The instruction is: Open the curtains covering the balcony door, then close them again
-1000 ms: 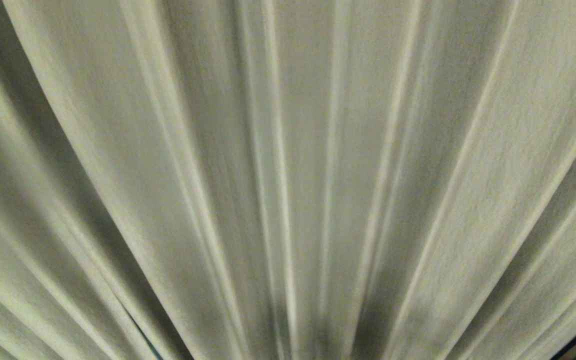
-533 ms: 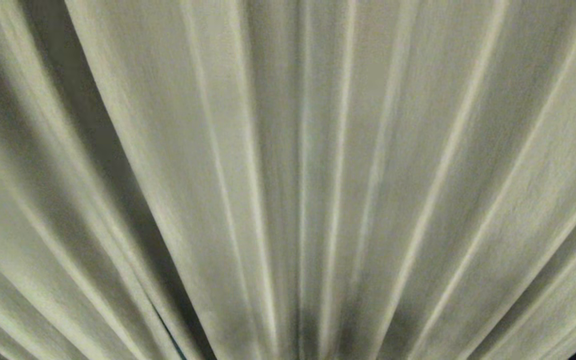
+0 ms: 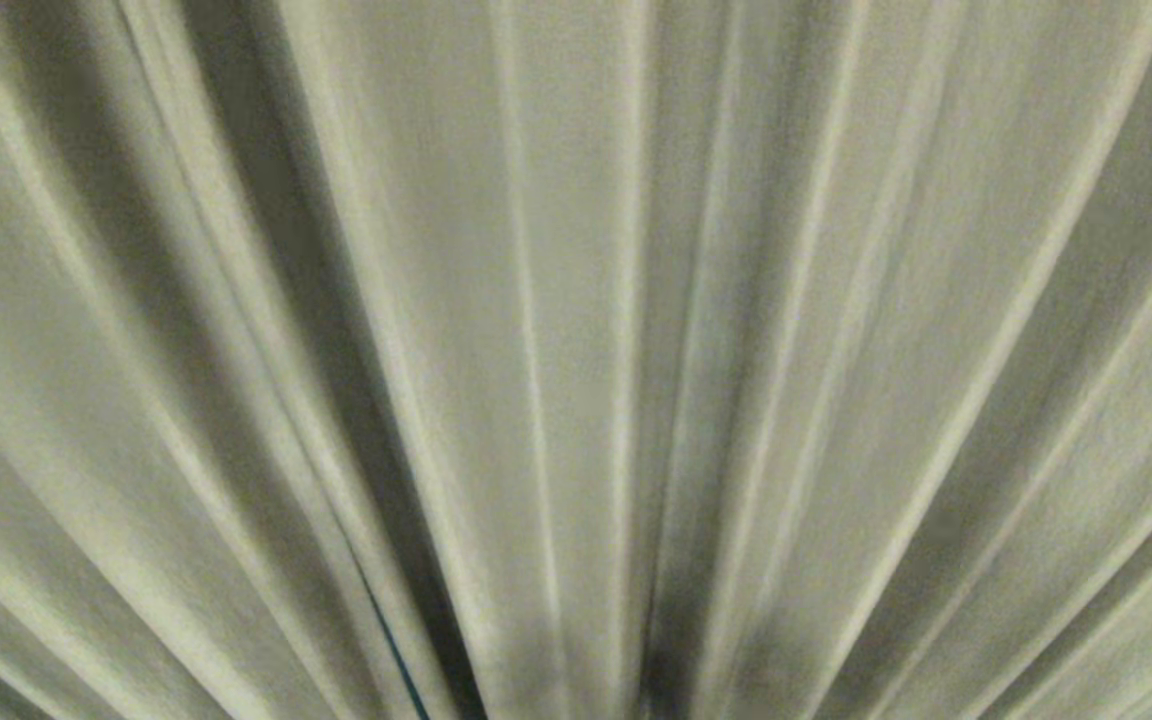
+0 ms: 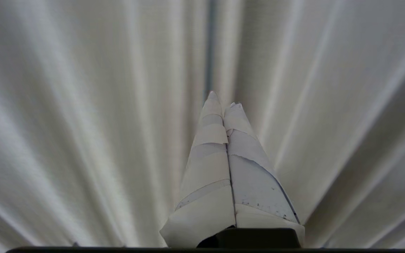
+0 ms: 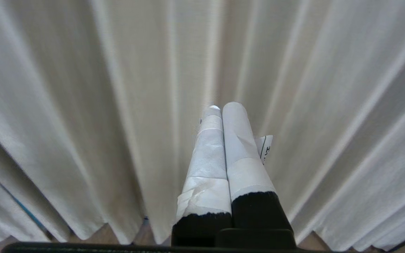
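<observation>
1. The curtains (image 3: 576,330) fill the head view from 9 to 3 o'clock, cream pleats drawn across, a thin dark gap at 7 o'clock.
2. The left gripper (image 4: 223,103) points at the folds, its taped fingers pressed together, holding nothing.
3. The right gripper (image 5: 222,107) likewise, fingers together, curtain hem above the floor (image 5: 97,237).
</observation>
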You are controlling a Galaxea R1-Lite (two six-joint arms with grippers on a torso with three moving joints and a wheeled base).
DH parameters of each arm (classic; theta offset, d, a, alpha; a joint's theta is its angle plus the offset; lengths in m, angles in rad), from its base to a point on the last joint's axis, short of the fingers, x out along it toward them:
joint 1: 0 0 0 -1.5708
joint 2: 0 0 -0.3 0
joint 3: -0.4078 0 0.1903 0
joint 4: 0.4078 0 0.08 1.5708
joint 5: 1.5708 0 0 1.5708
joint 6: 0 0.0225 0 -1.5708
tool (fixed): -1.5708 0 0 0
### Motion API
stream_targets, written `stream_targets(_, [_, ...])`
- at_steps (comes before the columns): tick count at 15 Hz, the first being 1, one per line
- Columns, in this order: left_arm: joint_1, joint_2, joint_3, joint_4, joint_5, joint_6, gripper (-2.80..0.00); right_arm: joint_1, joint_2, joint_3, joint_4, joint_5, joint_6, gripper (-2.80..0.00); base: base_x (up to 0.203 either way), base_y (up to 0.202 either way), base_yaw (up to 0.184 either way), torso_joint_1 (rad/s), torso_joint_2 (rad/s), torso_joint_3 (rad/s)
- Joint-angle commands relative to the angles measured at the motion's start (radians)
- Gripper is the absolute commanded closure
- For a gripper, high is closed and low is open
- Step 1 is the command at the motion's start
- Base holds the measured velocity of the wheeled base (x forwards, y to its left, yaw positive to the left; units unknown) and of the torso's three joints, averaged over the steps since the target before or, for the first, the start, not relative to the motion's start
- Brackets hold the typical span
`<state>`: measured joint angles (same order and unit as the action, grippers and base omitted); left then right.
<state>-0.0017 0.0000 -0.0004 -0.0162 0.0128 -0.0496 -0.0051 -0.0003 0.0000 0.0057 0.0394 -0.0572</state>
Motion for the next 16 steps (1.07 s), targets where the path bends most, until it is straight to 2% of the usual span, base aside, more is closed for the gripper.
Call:
stream_targets(1, [0.000, 0.000, 0.000, 0.001, 0.001, -0.001, 0.00, 0.000, 0.000, 0.000, 0.000, 0.001, -0.001, 0.00, 0.000, 0.185, 0.000, 0.005, 0.00, -0.001])
stream_targets(16, [0.000, 0.000, 0.000, 0.001, 0.001, -0.001, 0.00, -0.001, 0.000, 0.000, 0.000, 0.001, -0.001, 0.00, 0.000, 0.188, -0.002, 0.002, 0.00, 0.003])
